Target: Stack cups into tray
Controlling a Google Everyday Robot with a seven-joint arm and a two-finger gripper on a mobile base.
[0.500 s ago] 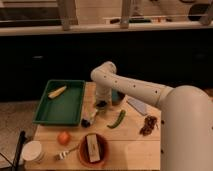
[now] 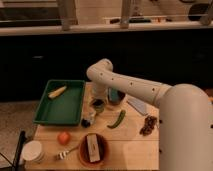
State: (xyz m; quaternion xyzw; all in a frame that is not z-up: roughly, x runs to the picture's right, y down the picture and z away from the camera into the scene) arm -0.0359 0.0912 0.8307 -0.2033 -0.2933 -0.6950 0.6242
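Tray [image 2: 70, 107], bright green plastic, rectangular with raised rim, on the left end of a wooden table [image 2: 130, 142]; it holds one yellow elongated item [image 2: 57, 91] in its far half and no cups. Olive-green cup [image 2: 98, 106], upright on the table just off the tray's right rim, near its front corner. Teal-blue cup [image 2: 116, 96], upright, one place further from the tray than the olive one and slightly behind it; the two stand close together, unstacked. Arm [image 2: 135, 87], white, reaching in from the right and bending down beside the tray's right rim. Gripper [image 2: 98, 98], directly over the olive-green cup, jaws drawn together; it may be at the cup's rim, but contact cannot be made out. Small dark object [image 2: 89, 120], off the tray's front right corner. Green pepper [image 2: 117, 119], curved, lying further right of that. Orange fruit [image 2: 63, 137], in front of the tray. Reddish-brown bowl [image 2: 82, 152], in front of the tray and to the right of the fruit, containing a pale block [image 2: 92, 146]. White round object [image 2: 32, 150], in front of the tray's left corner. Reddish-brown cluster [image 2: 148, 125] and pale flat piece [image 2: 136, 105], well apart from the tray, toward the right.
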